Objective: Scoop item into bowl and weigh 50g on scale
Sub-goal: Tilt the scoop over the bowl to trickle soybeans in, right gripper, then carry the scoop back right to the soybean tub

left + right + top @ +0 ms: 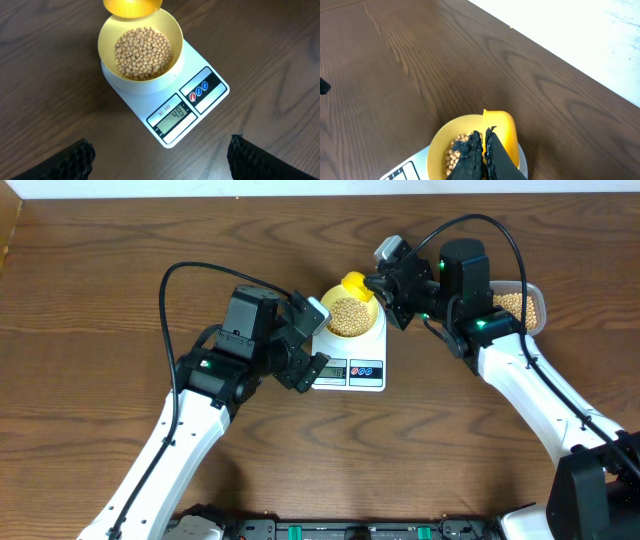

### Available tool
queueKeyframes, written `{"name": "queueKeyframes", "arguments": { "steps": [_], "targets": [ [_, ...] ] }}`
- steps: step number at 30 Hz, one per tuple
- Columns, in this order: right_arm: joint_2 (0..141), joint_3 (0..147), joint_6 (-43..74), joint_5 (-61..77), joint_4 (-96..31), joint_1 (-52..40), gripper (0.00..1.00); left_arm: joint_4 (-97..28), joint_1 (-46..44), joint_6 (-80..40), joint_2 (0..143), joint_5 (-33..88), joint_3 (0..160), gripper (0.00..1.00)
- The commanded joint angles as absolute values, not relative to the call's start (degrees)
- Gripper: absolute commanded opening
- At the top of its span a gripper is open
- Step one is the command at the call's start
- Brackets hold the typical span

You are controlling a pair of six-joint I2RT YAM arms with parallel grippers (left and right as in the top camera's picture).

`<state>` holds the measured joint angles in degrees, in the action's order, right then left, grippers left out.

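**Bowl of beans on the scale, scoop held over its far rim**

A dark wooden table is seen from above, with two white robot arms reaching in from the bottom corners.

At the centre sits a white scale. A pale-yellow bowl rests on its platform, and tan beans fill the bottom of the bowl in a grainy layer. In the left wrist view the grey display faces the camera and reads 48, with round buttons on a dark strip beside it.

The right gripper reaches in from the right side of the bowl. Its two black fingers are pressed together, pinching the handle of a yellow scoop. The scoop's head sits over the bowl's far rim, just above the beans. In the left wrist view only the scoop's curved edge shows at the top of the picture, and it looks empty there.

The left gripper hangs just left of the scale, touching nothing. Its black fingertips show at the bottom corners of its own view, spread wide apart with the scale between them.

Behind the right arm, a clear tub holding more beans stands at the right edge of the table, partly hidden by the arm.
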<state>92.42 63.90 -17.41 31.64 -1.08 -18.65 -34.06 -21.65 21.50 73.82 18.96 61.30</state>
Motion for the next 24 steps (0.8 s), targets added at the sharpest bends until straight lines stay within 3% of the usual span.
{"name": "queueKeyframes", "arguments": {
  "steps": [1, 9, 14, 24],
  "targets": [
    [92.9, 64.0, -18.3, 32.1, -1.1, -18.5, 0.01, -34.0, -21.7, 22.5, 73.0, 19.0, 60.9, 0.87],
    [92.9, 64.0, -18.2, 32.1, 0.0, -18.4, 0.01, -34.0, -21.7, 22.5, 73.0, 19.0, 60.9, 0.87],
    [92.3, 64.0, -10.5, 32.0, 5.5, -17.7, 0.01, -34.0, -21.7, 22.5, 73.0, 19.0, 60.9, 0.87],
    [89.1, 64.0, -7.3, 24.3, 3.7, -8.2, 0.01, -34.0, -21.7, 22.5, 73.0, 19.0, 60.9, 0.87]
  ]
}}
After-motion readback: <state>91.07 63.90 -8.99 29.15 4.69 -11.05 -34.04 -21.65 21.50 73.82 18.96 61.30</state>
